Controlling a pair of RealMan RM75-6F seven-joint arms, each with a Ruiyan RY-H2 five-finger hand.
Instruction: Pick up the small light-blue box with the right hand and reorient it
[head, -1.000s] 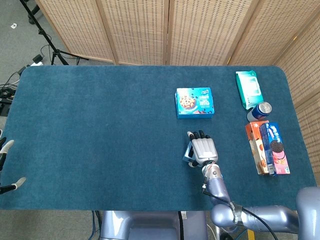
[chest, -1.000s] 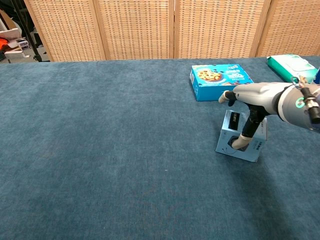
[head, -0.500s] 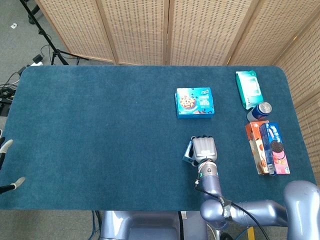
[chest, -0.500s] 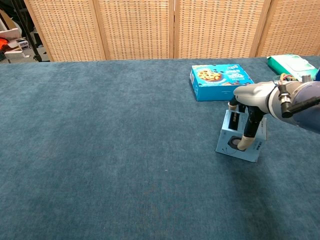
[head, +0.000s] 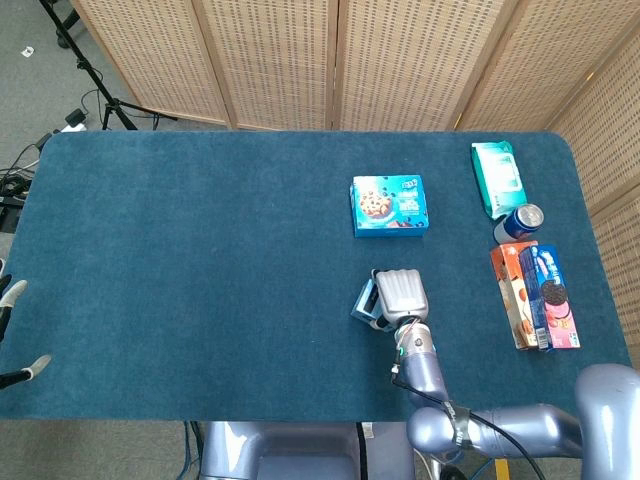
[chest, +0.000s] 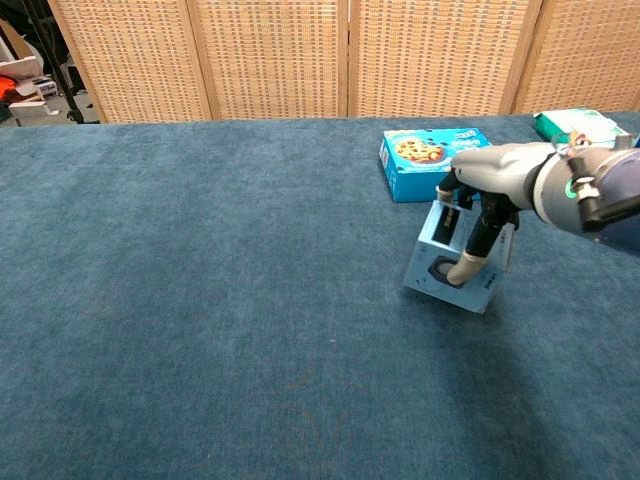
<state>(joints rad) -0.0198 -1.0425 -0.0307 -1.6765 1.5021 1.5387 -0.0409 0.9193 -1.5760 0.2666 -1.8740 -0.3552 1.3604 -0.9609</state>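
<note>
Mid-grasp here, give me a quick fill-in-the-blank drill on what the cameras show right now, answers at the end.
1. The small light-blue box is gripped by the robot's ______ hand.
2. Past the held box, towards the screens, a blue cookie box lies ______ on the table.
3. The soda can stands between the teal wipes pack and the ______ biscuit box.
4. The wall behind the table is a folding ______ screen.

Answers: right; flat; orange; wicker

A woven folding screen (head: 340, 60) stands behind the blue-carpeted table (head: 200, 260); grey floor (head: 30, 90) lies at left.
</note>
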